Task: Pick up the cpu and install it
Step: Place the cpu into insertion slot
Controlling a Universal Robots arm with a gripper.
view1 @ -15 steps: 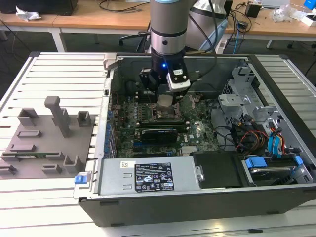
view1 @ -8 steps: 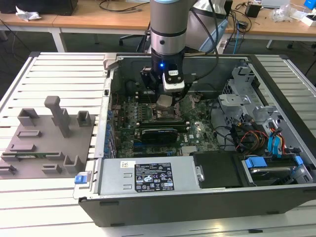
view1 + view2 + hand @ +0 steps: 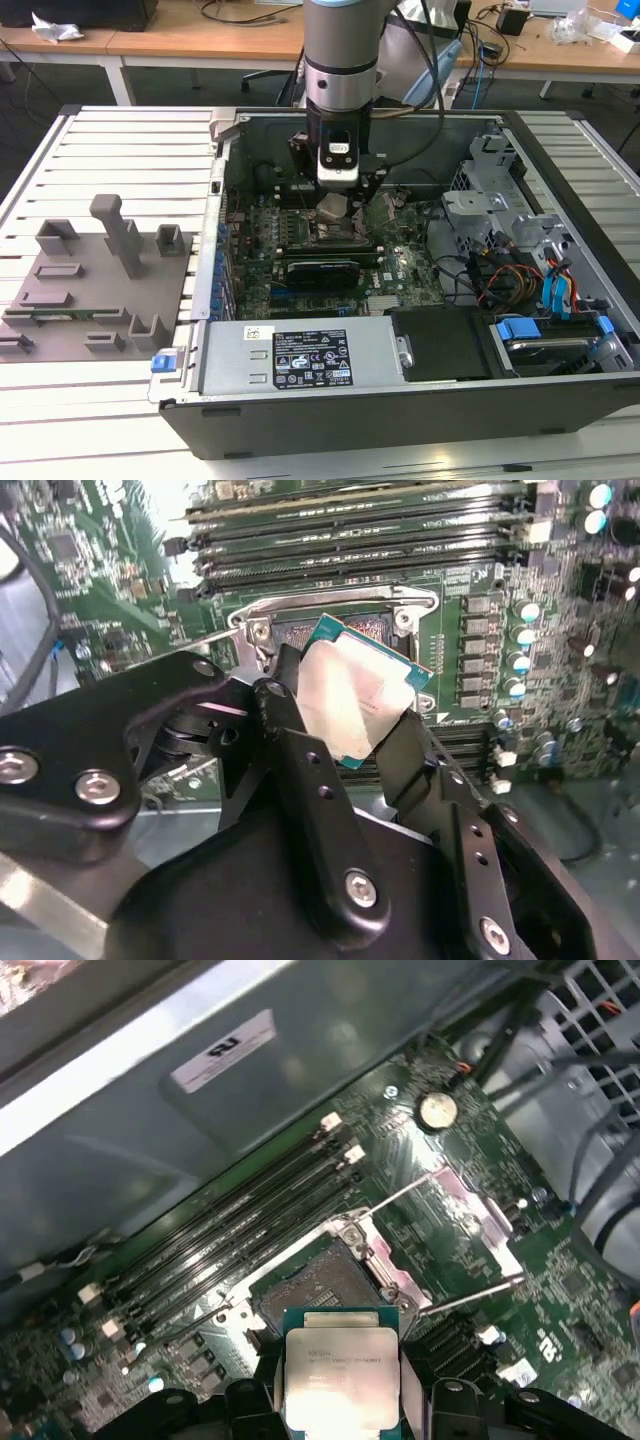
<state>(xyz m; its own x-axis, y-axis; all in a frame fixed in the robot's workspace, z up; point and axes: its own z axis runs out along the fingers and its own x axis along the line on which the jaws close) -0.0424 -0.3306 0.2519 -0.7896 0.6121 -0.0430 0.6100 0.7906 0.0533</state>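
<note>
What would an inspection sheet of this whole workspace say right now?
Surface: white slatted table, open computer case on it.
Job's things: cpu clamped near the empty socket, not seated.
Clutter: grey tray with blocks, at the exterior view's left of the case.
Grippers: jaws shut on the cpu's edges.
Cables: black cable hangs off the arm; coloured wires inside the case.
Surroundings: wooden desks behind.
</note>
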